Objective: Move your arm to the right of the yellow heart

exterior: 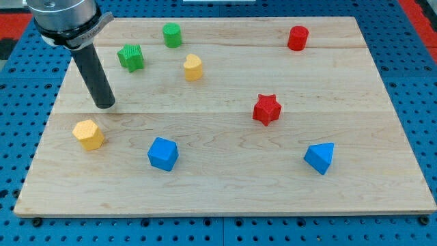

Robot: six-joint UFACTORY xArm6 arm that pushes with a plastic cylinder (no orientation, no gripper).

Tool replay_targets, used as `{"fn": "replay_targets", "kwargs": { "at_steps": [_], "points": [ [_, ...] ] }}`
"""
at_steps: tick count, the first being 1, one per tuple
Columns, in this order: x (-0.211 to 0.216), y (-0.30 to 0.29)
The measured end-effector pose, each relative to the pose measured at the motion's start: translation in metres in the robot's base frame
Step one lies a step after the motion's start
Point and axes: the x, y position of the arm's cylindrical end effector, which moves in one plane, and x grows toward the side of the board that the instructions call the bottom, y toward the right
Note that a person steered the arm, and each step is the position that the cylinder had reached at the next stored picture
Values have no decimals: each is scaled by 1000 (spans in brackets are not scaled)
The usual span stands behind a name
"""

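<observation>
Ok, my tip [104, 106] is down on the wooden board [225, 191], far over at the view's left, rod slanting up to the arm housing at the top-left corner. No fingers on this rig, just the bare rod, touching nothing.

Yellow heart [193, 67] sits upper-centre-left on the board, well to the view's right of my tip and a bit higher up. Looks like a small chunky piece, pale yellow top face, deeper yellow-orange sides, slightly rounded lobes, one side in shadow. Standing free, no block touching it.

Near it: green star [130, 57] to its left, green cylinder [172, 35] up and left of it, close but apart. My tip is below the green star, clear of it.

Just below my tip and a little left: yellow hexagon-ish block [89, 134], orange-yellow, near the tip but not touching.

Rest of the board: blue block [163, 153], angular, bottom centre-left. Red star [267, 109] mid-right. Red cylinder [298, 38] top right. Blue triangular block [321, 158] bottom right. All well apart from each other.

So right now: tip on the left side of the yellow heart, green star roughly between them but higher. Board rests on a blue perforated table [416, 82].
</observation>
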Motion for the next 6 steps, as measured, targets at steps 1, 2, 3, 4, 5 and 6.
{"fn": "replay_targets", "kwargs": {
  "at_steps": [1,2,3,4,5,6],
  "points": [
    [-19,27],
    [-39,155],
    [-44,190],
    [-65,202],
    [-72,202],
    [-74,202]
  ]
}}
